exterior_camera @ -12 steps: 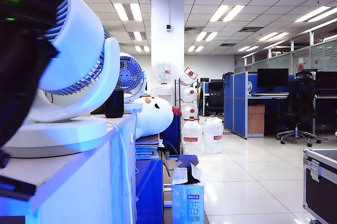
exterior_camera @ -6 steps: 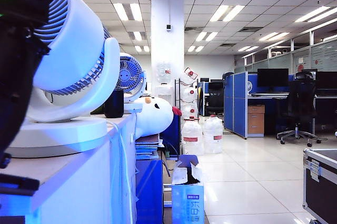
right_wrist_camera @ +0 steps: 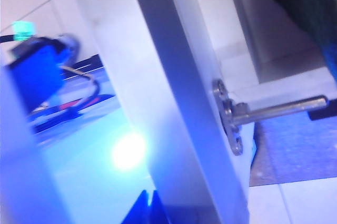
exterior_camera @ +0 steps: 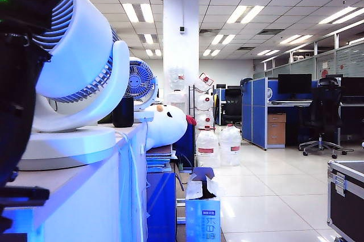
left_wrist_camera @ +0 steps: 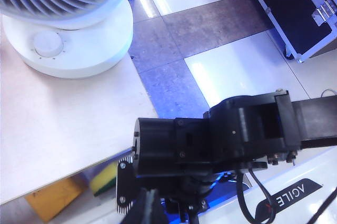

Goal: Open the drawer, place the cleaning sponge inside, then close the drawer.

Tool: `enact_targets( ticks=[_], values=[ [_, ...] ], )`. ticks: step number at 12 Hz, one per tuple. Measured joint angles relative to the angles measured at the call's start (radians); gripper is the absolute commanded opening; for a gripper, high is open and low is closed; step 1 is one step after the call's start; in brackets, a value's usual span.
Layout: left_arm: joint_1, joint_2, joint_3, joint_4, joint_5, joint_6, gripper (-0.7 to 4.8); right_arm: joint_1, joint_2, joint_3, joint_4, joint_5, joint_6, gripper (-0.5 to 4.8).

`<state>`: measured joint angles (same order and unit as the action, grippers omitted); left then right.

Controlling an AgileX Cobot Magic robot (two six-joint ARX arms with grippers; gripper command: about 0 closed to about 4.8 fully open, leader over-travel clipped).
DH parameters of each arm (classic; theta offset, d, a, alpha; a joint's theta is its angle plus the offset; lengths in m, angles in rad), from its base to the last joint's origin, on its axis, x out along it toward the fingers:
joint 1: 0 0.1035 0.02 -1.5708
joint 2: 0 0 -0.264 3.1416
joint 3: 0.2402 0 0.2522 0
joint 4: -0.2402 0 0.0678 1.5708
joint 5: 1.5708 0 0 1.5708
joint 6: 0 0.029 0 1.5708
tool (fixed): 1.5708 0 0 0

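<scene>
The right hand (right_wrist_camera: 150, 205) has its blue fingertips pressed together on nothing, close against the white drawer front (right_wrist_camera: 174, 103) below the fan (left_wrist_camera: 79, 40), with the metal handle (right_wrist_camera: 274, 109) off to one side of it and apart from the fingers. The left hand (left_wrist_camera: 149, 208) hangs above, out past the table (left_wrist_camera: 58, 124) edge from the fan's base; its dark fingers merge with the black right arm (left_wrist_camera: 210, 140) beneath, but they are shut on nothing. The cleaning sponge (left_wrist_camera: 102, 179) shows as a yellow-green block lower than the fan, just under the table edge and beside an orange block (left_wrist_camera: 52, 203); whether it lies in the drawer I cannot tell. The main risk seems to be a closed hand skidding along the smooth panel or catching the handle sideways, which would skew the drawer. If the sponge sits high at the rim, a push could pinch it. A knock on the table could rock the fan.
</scene>
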<state>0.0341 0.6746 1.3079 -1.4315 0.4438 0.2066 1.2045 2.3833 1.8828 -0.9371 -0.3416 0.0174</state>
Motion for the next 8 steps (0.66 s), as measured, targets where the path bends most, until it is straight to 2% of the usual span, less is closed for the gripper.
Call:
enact_targets(
  ticks=[8],
  values=[
    [0.0,0.0,0.0,0.0,0.0,0.0,-0.05,-0.008,0.002,0.045,-0.013,0.031,0.0,-0.06]
  ],
)
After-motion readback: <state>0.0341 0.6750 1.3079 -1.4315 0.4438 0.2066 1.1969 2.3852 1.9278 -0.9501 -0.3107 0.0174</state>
